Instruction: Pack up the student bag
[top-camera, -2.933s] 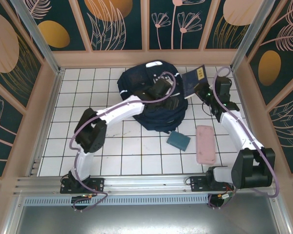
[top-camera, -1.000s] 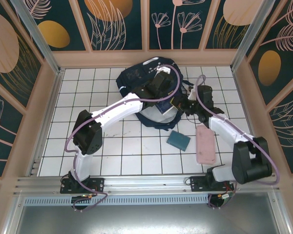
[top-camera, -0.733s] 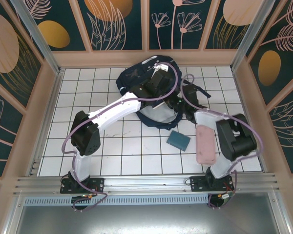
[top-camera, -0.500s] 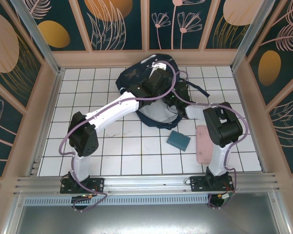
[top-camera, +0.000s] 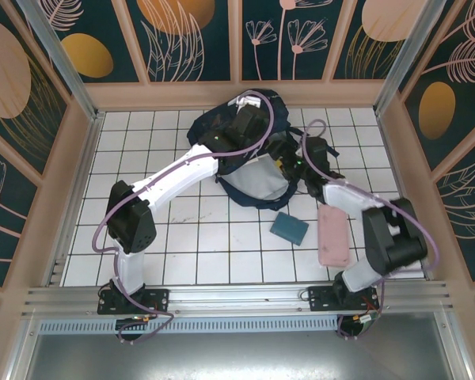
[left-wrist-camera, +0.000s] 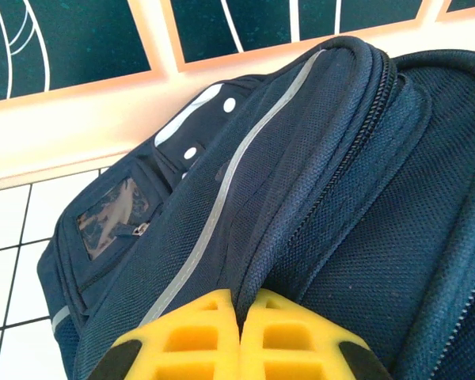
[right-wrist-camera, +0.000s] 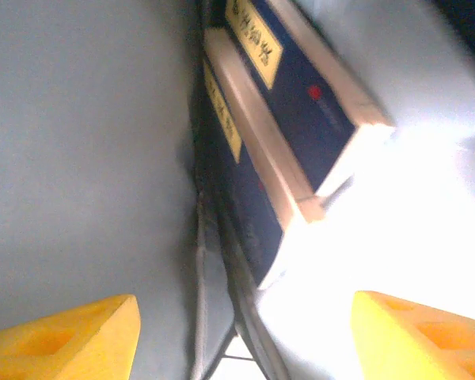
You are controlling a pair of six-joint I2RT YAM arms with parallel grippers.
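Observation:
The student bag [top-camera: 210, 127], dark navy, lies at the back middle of the tiled table with its mouth held up. My left gripper [top-camera: 247, 131] is shut on a fold of the bag's fabric beside the zip [left-wrist-camera: 239, 305]; the bag [left-wrist-camera: 340, 190] shows a thin pale stripe and white patches. My right gripper [top-camera: 285, 162] reaches into the bag's mouth. In the right wrist view it [right-wrist-camera: 245, 340] stands open over the grey lining, nothing between its fingers. Two navy books with yellow labels [right-wrist-camera: 301, 87] [right-wrist-camera: 237, 190] lie inside, clear of the fingers.
A small teal pouch [top-camera: 289, 228] and a pink case [top-camera: 332, 235] lie on the tiles in front of the bag, to the right. Wooden walls close in the table on three sides.
The right gripper carried a navy book into the bag's mouth, then opened and let it go inside. The left gripper has lifted the bag's edge up and back.

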